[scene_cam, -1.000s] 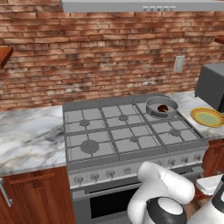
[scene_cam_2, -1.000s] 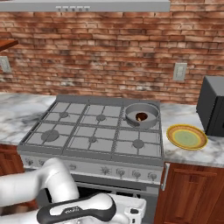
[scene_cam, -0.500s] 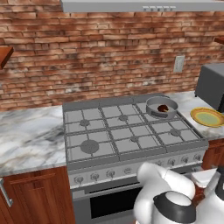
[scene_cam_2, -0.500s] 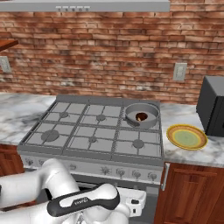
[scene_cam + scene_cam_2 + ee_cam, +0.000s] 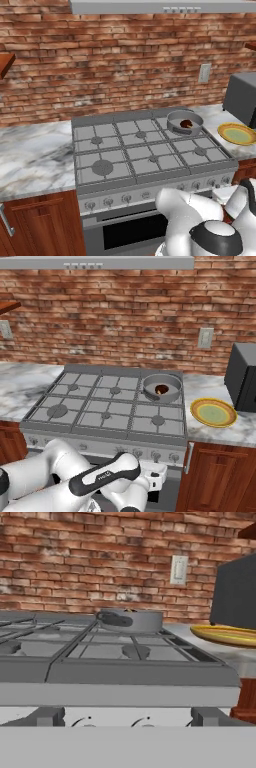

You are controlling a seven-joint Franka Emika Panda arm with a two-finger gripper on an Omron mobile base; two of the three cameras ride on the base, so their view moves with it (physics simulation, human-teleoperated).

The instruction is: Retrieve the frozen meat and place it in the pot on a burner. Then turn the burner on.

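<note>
The shallow grey pot (image 5: 183,131) (image 5: 173,381) (image 5: 135,620) stands on the stove's back right grate square and hides the burner under it. Inside lies the frozen meat (image 5: 186,123) (image 5: 161,389), a small dark reddish lump. My gripper (image 5: 158,473) (image 5: 127,716) hangs low in front of the stove's knob panel, below the right-hand burners and well short of the pot. Its jaws are open wide with nothing between them. In the hand view the fingertips (image 5: 50,716) frame two knobs (image 5: 86,722) just ahead.
A yellow plate with a green centre (image 5: 236,133) (image 5: 213,412) lies on the marble counter right of the stove. A dark boxy appliance (image 5: 242,97) (image 5: 242,376) stands behind it. Wooden cabinets (image 5: 215,476) flank the oven. A brick wall closes the back.
The arm has swung a little, and the hand has risen slightly toward the knob panel. The jaws stay open. The pot and meat have not moved.
</note>
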